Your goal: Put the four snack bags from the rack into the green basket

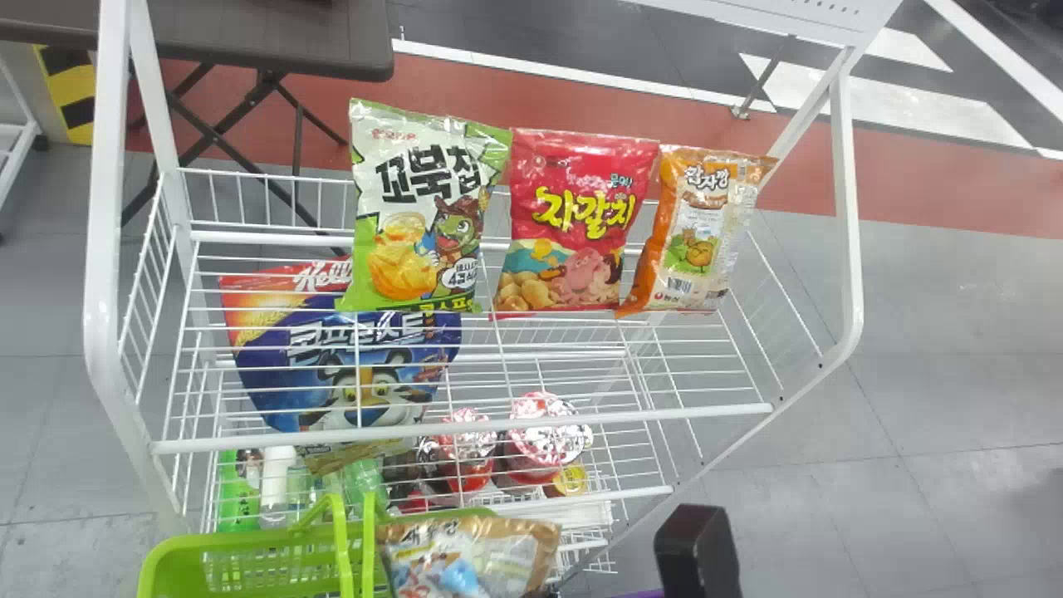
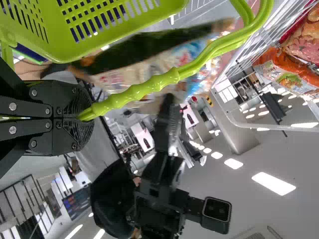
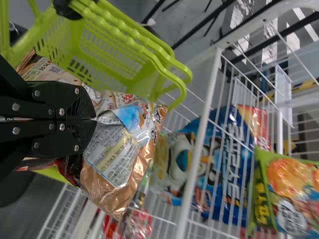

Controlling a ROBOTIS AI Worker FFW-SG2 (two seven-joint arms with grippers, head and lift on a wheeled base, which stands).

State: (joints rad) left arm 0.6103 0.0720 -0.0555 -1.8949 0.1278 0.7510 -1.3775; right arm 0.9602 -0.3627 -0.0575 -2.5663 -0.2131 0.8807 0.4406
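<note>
A gold-brown snack bag [image 1: 469, 552] is at the bottom of the head view, just right of the green basket's handles; my right gripper [image 1: 698, 548] shows partly at its right. In the right wrist view my right gripper [image 3: 92, 119] is shut on that bag [image 3: 112, 169], which overlaps the basket [image 3: 107, 45]. The green basket [image 1: 249, 544] stands out at the lower left, and my left gripper [image 2: 85, 113] is shut on its handle [image 2: 134, 94]. On the rack's top shelf stand a green-and-white bag [image 1: 423, 216], a red bag [image 1: 573, 224] and an orange bag [image 1: 698, 232].
The white wire rack [image 1: 465, 425] has side posts at left and right. A blue cereal bag [image 1: 349, 357] lies below the top shelf, with red-lidded cups [image 1: 544, 436] and bottles [image 1: 274, 486] lower down. A dark table [image 1: 266, 37] is behind at the left.
</note>
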